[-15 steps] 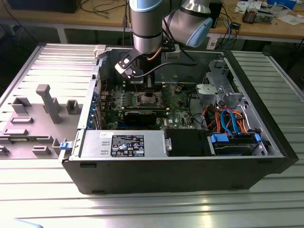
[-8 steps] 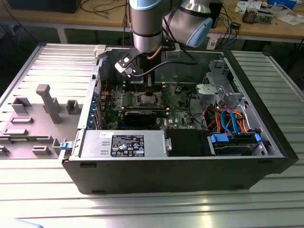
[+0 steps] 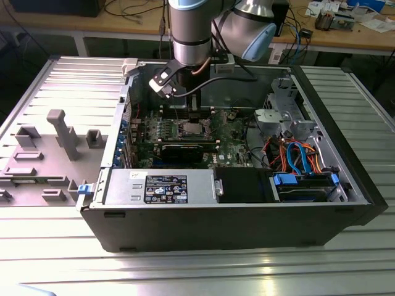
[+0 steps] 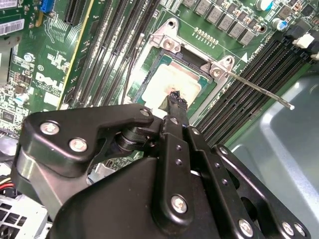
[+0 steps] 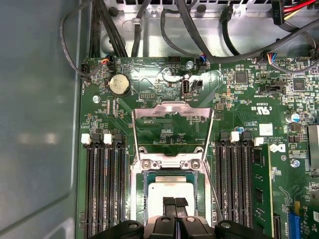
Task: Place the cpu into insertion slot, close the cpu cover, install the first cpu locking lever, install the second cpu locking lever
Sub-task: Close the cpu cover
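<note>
First wrist view: black gripper (image 5: 174,201), tips pressed together, hangs over the small silvery-grey square cpu (image 5: 158,191) lying in the metal-rimmed insertion slot (image 5: 138,199); thin silvery frame cpu cover (image 5: 172,110) is flipped open for access.

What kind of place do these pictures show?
Probably a robotics lab or workshop: a robot arm reaches into an open computer case lying on a ribbed metal table, and a cluttered wooden workbench stands behind.
</note>
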`<state>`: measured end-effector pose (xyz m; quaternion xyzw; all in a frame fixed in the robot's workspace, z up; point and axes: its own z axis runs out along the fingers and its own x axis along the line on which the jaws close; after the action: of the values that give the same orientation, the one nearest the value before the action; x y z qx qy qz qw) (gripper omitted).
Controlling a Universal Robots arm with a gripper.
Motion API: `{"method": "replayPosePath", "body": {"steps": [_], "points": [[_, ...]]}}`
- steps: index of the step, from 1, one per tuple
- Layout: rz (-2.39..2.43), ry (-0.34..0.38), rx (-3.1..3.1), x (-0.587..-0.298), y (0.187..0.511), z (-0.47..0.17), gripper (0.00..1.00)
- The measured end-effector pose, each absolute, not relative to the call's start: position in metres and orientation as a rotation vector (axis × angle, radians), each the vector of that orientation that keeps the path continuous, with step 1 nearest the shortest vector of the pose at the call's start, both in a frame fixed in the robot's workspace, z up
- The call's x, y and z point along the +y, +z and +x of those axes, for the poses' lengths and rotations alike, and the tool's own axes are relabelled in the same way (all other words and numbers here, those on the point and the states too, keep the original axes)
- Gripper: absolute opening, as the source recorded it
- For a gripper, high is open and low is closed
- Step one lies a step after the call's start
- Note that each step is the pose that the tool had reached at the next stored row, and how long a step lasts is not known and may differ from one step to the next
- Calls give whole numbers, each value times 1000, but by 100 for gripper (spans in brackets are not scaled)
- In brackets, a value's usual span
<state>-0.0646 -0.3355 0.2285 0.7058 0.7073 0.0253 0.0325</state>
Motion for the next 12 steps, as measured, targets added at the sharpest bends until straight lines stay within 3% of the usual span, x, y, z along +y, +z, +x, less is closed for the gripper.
{"method": "replayPosePath", "body": {"steps": [6,12], "points": [[2200,18,2206,-336,229,-58,11],[2201,17,2206,-335,231,-58,11]]}}
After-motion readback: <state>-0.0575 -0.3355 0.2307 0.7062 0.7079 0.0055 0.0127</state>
